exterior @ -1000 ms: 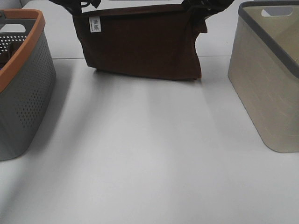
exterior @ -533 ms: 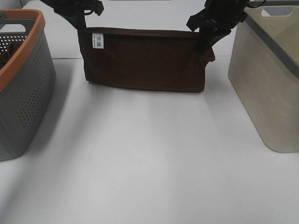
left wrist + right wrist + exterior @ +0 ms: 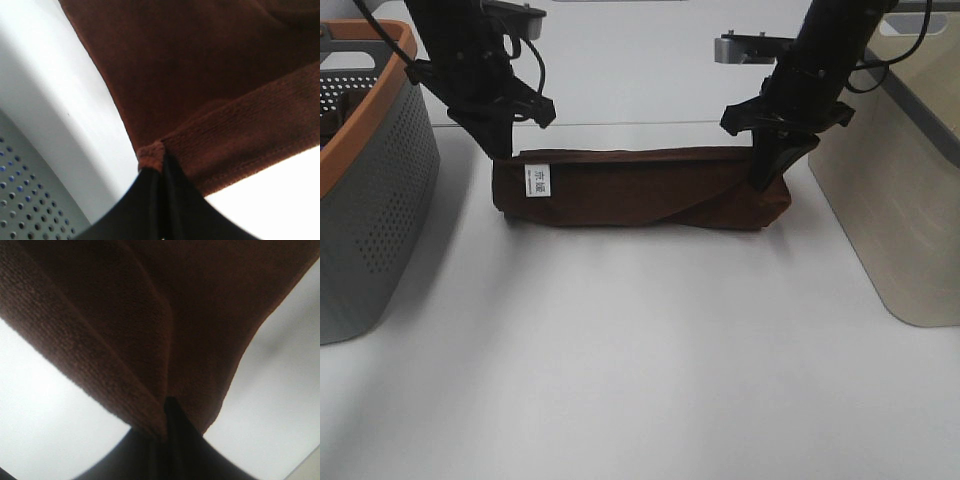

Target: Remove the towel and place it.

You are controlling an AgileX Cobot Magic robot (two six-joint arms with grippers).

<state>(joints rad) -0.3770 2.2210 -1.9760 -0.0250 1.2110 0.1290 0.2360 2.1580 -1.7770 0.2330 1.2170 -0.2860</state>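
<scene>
The dark brown towel (image 3: 640, 188) with a small white label (image 3: 538, 181) lies bunched in a long low band on the white table, between the two baskets. My left gripper (image 3: 503, 150) is shut on the towel's left top corner. My right gripper (image 3: 763, 180) is shut on its right top corner. In the left wrist view the black fingers (image 3: 155, 200) pinch the hemmed corner of the towel (image 3: 210, 90). In the right wrist view the fingers (image 3: 167, 440) pinch a folded edge of the towel (image 3: 150, 315).
A grey perforated basket with an orange rim (image 3: 365, 180) stands at the left; its wall also shows in the left wrist view (image 3: 30, 190). A beige basket with a grey rim (image 3: 900, 170) stands at the right. The white table (image 3: 640, 360) stretches in front.
Both grippers have come down with the towel. It hung as a tall sheet before; now its lower part rests folded on the table and it looks much shorter.
</scene>
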